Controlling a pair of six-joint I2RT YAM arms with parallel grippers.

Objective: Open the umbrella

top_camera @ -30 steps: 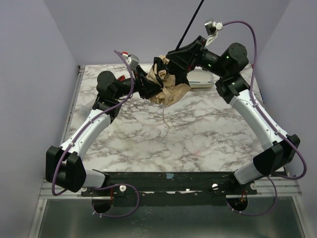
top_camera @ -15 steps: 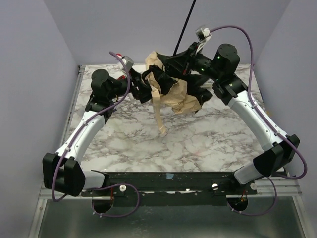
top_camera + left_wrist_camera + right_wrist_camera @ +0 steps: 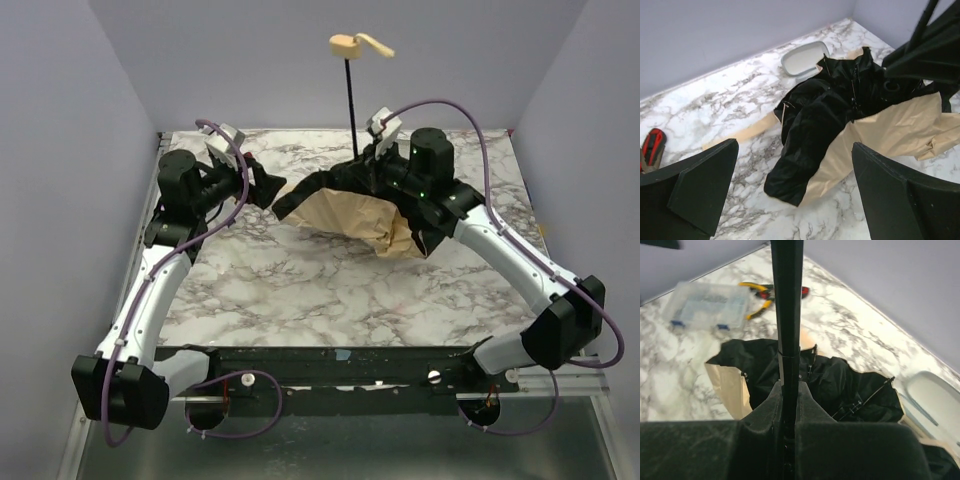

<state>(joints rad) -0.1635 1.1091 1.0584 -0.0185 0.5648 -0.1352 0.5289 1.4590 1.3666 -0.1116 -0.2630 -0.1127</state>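
I judge the opening half done: the umbrella (image 3: 345, 212) slumps mid-table, its canopy (image 3: 815, 125) partly spread, its shaft (image 3: 351, 110) upright and clamped in my right gripper (image 3: 787, 400), while my left gripper (image 3: 795, 150) gapes bare near the canopy's edge. Next the left should pin the fabric so the shaft can drive to its lock. The white tray (image 3: 802, 57) shows nothing inside; what the clear box (image 3: 705, 305) holds I cannot tell

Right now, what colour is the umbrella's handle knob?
The handle knob is beige, on a black shaft; clearest in the top external view.
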